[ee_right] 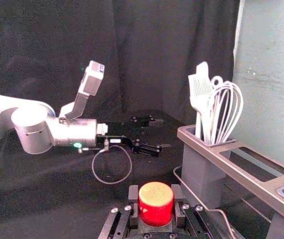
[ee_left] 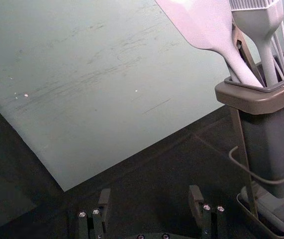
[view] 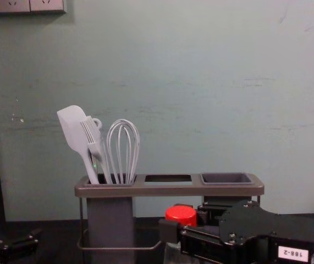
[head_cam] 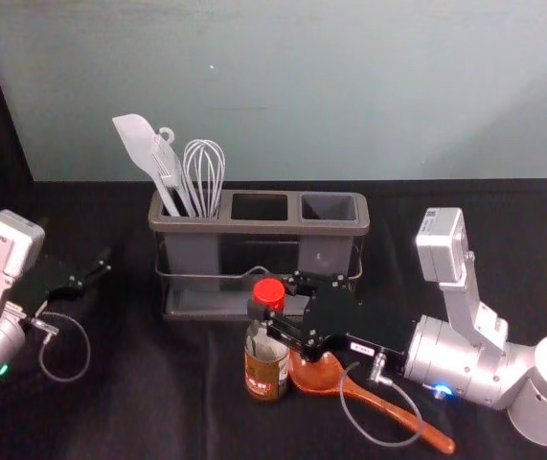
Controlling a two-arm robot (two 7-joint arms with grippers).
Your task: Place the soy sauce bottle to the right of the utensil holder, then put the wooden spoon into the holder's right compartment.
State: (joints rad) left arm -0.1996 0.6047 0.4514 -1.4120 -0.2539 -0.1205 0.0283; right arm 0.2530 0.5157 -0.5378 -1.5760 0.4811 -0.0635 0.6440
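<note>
Red cap (head_cam: 269,291): sitting between the right pincer's (ee_right: 155,196) two fingers, one pressing on each side, so the pincer is clamping on it

Soy sauce bottle (head_cam: 266,372): hanging or standing directly below that grip, long axis running upright; whether its base is touching the surface (head_cam: 139,412), I cannot tell

Utensil holder (head_cam: 254,227): rising just beyond the bottle, which is waiting in front of it, between the holder's two ends rather than off its right end

Right arm (head_cam: 474,359): reaching in from the right, clearly the nearer arm, and already holding the bottle; its goal is lying back toward its own side

Wooden spoon (head_cam: 388,408): lying just beside the bottle, bowl toward it, handle slanting right and toward the robot, partly under the right arm

Left pincer (ee_left: 149,193): idling left of the holder, fingers standing apart

Bottle's way: probably calling for a lift, then a carry rightward past the holder's front corner, keeping the bottle upright; a low path could be brushing the spoon or the holder's wire rail (head_cam: 196,276)

Right compartment (head_cam: 329,207): awaiting the spoon, likely only after the bottle is standing in place and the right pincer is letting go
</note>
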